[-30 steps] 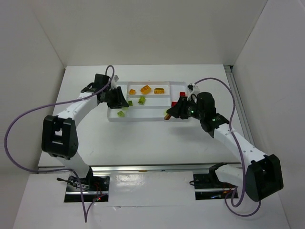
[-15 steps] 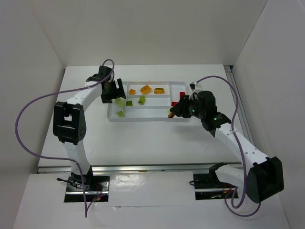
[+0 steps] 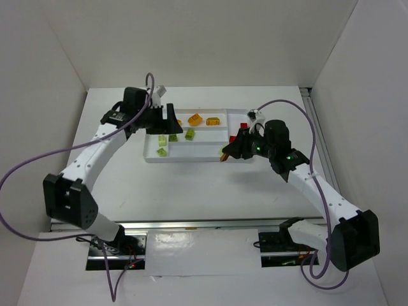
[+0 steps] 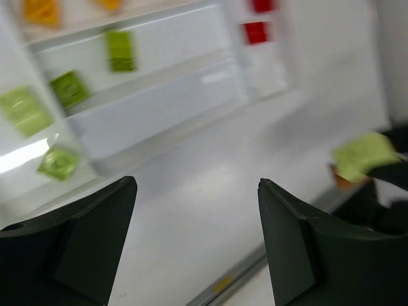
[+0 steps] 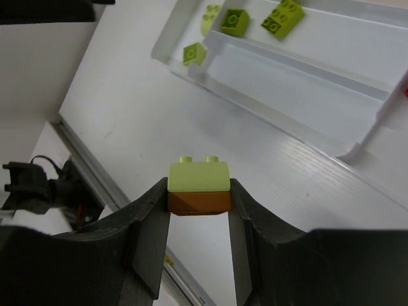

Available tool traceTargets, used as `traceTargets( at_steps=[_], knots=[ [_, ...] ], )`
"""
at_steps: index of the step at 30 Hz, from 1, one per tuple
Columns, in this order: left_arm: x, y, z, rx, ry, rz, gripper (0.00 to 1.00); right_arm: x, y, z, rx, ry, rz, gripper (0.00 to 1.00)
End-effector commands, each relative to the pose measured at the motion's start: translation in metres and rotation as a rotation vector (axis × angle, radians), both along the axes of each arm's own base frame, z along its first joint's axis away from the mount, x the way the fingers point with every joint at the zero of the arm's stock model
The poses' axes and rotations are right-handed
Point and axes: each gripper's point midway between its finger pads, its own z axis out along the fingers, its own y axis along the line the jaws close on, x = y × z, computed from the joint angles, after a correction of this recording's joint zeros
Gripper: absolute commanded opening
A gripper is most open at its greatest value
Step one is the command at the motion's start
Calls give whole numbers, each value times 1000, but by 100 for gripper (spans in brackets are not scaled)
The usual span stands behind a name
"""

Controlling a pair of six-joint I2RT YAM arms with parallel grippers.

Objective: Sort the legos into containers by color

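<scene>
The white tray holds the sorted legos: yellow-orange bricks in the far slot, light green bricks toward its left end, and red bricks at the right end. My left gripper hovers over the tray's far left corner. In the left wrist view the left gripper is open with nothing between its fingers. My right gripper hangs at the tray's near right edge. It is shut on a stacked lego, light green on top of orange-brown.
The left wrist view shows the tray with green bricks and a red brick. A metal rail runs along the table's near edge. White walls stand on three sides.
My left gripper has opened and swung up from the tray's left end, where green bricks now show. The left arm's elbow shifted a lot. The right gripper has barely moved, still holding its stack.
</scene>
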Motion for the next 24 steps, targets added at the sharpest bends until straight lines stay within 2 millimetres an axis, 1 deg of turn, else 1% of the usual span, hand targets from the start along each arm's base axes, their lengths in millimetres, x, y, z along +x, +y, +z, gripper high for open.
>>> traceTargets(
  at_steps=[1,2,3,4,5,6,7,8,9,10,11,12,13,14,15,17,18,19,20,21,22,23,24],
  knots=[
    [-46,-58,75,-290,-182,-429,88,-10,17,46,84,-113,142,17],
    [-64,-73,86,-379,-186,-547,90,-8,16,52,93,-131,143,17],
    [-73,-79,96,-406,-211,-598,90,-13,19,54,104,-127,175,17],
    [-86,-94,94,-417,-211,-661,90,-13,21,60,117,-154,192,17],
    [-92,-101,95,-418,-230,-706,91,-17,23,71,134,-182,220,17],
    [-98,-108,100,-427,-234,-734,91,-20,25,73,143,-189,243,17],
    [-105,-118,92,-440,-207,-779,91,-26,28,78,156,-194,279,17],
    [-112,-123,96,-468,-205,-831,91,-27,29,86,165,-215,292,17],
    [-117,-130,96,-485,-188,-865,92,-33,31,85,173,-202,325,17],
    [-117,-132,96,-495,-201,-891,92,-34,32,90,178,-213,335,17],
    [-123,-136,95,-513,-185,-920,92,-37,33,91,183,-211,354,17],
    [-122,-136,99,-510,-205,-927,94,-46,35,97,200,-228,399,17],
    [-121,-138,94,-519,-184,-933,94,-50,36,99,208,-234,425,17],
    [-125,-141,96,-533,-187,-967,94,-53,38,104,218,-257,452,17],
    [-124,-142,97,-538,-193,-981,94,-56,38,102,223,-258,470,17],
    [-130,-149,97,-544,-196,-1015,92,-61,40,105,239,-257,503,17],
    [-130,-149,97,-544,-196,-1015,92,-64,40,108,249,-266,519,17],
    [-129,-149,98,-544,-205,-1017,91,-66,40,105,250,-255,527,17],
    [-127,-150,99,-541,-224,-1024,86,-66,42,104,258,-249,539,17],
    [-127,-150,99,-541,-225,-1024,86,-66,42,104,258,-249,539,17],
    [-129,-150,102,-551,-237,-1040,84,-66,42,104,258,-249,539,17],
    [-132,-152,98,-553,-224,-1047,84,-62,42,102,254,-241,526,17],
    [-133,-152,100,-563,-224,-1053,84,-62,42,102,254,-241,526,17]
  ],
)
